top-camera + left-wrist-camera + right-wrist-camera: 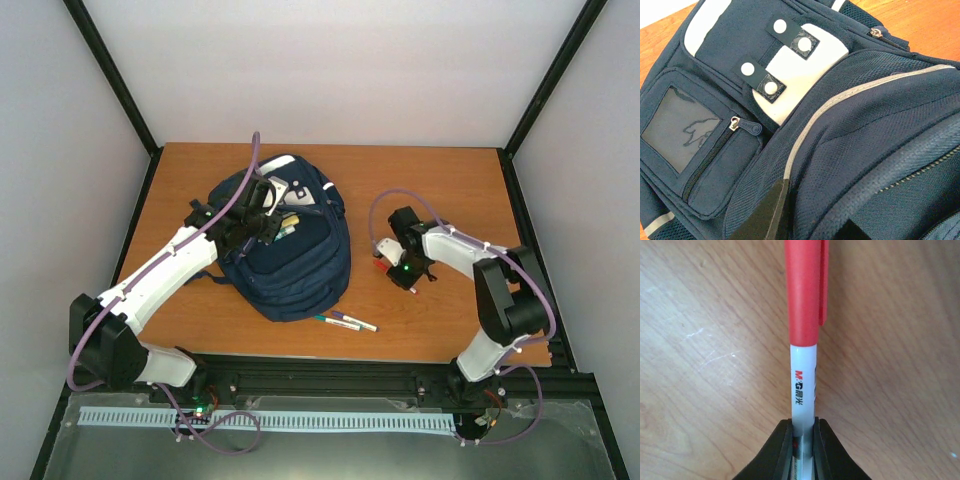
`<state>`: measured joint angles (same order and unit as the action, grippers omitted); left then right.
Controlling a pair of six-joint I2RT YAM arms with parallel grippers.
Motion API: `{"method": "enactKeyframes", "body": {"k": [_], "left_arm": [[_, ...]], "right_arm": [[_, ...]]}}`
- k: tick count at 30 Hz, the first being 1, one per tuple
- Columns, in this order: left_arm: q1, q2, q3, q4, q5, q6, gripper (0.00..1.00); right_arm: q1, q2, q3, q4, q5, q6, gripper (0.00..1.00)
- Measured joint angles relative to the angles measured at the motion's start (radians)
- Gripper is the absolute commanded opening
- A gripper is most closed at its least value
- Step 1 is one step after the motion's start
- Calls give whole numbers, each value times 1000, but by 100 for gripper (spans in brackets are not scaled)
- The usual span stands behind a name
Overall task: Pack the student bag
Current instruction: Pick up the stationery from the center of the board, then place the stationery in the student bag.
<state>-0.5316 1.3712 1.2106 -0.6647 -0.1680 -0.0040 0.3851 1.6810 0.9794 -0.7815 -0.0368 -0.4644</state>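
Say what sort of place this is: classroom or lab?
Probably a lab test cell, not a classroom: plain white walls in a black frame box in a wooden table, and the left arm and right arm are bolted to a rail at its near edge.

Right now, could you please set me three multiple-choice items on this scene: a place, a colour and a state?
1. The two loose marker pens lie: A on the wooden table beside the navy blue fabric backpack; B inside it; C on the rail.
2. The cap of the white plastic marker is: A green; B red; C black.
3. The right fingers are: A open; B out of view; C shut on that marker.
A, the top view shows them on bare wood; B, the right wrist view shows red; C, both fingers press its barrel.
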Motion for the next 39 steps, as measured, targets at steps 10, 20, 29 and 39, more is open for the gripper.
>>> {"method": "enactKeyframes", "body": {"k": [10,20,29,39], "left_arm": [[0,0,0,0,5,0,11],[0,1,0,0,11,-1,11],[1,1,0,-1,15,-1,11],[1,1,0,-1,8,0,11]], "right_arm": [[-8,-217,95,-61,-49,-53,3],[174,-379,153,-83,20,-182,3],[389,-418,196,-49,117,-391,3],[552,-308,281,80,329,-626,3]]}}
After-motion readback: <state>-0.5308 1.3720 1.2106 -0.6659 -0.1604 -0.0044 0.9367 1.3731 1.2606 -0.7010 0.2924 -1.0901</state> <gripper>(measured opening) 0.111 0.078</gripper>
